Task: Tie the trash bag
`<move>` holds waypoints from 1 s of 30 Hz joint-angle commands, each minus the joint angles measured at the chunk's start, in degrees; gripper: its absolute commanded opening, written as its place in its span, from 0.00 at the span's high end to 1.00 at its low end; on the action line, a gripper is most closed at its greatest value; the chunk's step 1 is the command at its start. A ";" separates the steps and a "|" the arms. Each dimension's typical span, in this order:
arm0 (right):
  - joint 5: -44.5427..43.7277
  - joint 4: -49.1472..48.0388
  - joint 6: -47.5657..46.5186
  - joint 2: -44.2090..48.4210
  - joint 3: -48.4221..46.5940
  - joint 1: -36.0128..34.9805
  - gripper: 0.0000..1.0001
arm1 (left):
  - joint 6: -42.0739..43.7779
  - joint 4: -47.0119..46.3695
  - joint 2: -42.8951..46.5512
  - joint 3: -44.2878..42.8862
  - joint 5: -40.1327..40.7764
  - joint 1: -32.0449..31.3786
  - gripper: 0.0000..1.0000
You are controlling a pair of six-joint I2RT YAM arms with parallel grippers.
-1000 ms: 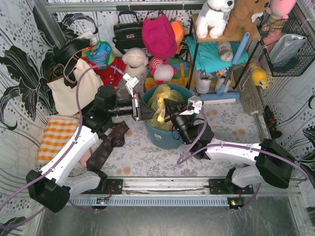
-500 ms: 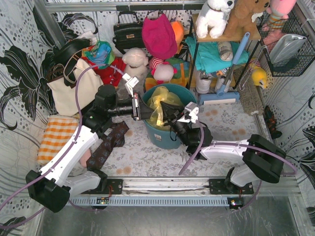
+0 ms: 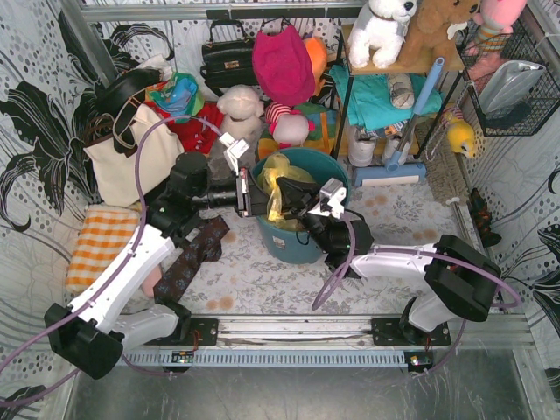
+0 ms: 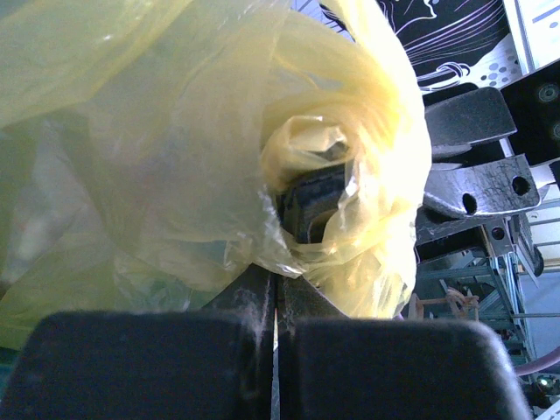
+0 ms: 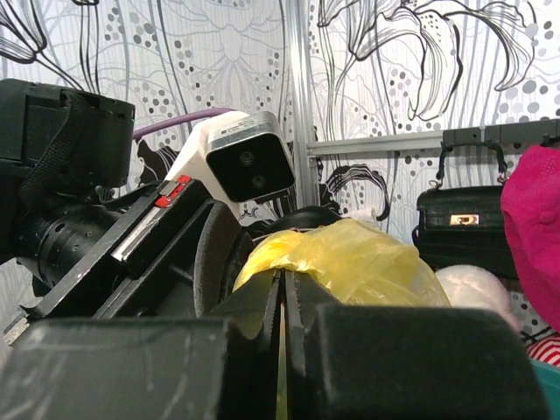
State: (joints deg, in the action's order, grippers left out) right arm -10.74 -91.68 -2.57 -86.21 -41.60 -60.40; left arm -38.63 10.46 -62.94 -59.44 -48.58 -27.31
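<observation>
Mid-frame, my left claw (image 3: 249, 193) and right claw (image 3: 284, 192) crowd the trash bag (image 3: 278, 173) over the teal bin (image 3: 302, 243); plush toys (image 3: 241, 109) block behind. Lower-centre table (image 3: 262, 280) between my arms seems passable, I think.

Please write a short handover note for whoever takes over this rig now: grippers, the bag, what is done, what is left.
Left gripper: shut on a fold of the trash bag.
Right gripper: shut on the bag too, facing the left one.
Bag: in the teal bin, top gathered between the grippers.
Done: top gripped twice.
Left: no finished knot shows; tie and pull tight.
</observation>
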 commanded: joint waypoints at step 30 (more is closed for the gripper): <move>18.87 2.13 9.73 3.15 -0.22 3.35 0.96 | 12.54 16.90 10.07 -14.82 29.28 -0.95 0.68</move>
State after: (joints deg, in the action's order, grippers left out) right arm 6.50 -89.41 5.58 -85.10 -42.11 -57.19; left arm -25.85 29.63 -52.99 -72.53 -23.40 -28.10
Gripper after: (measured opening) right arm 0.038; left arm 0.315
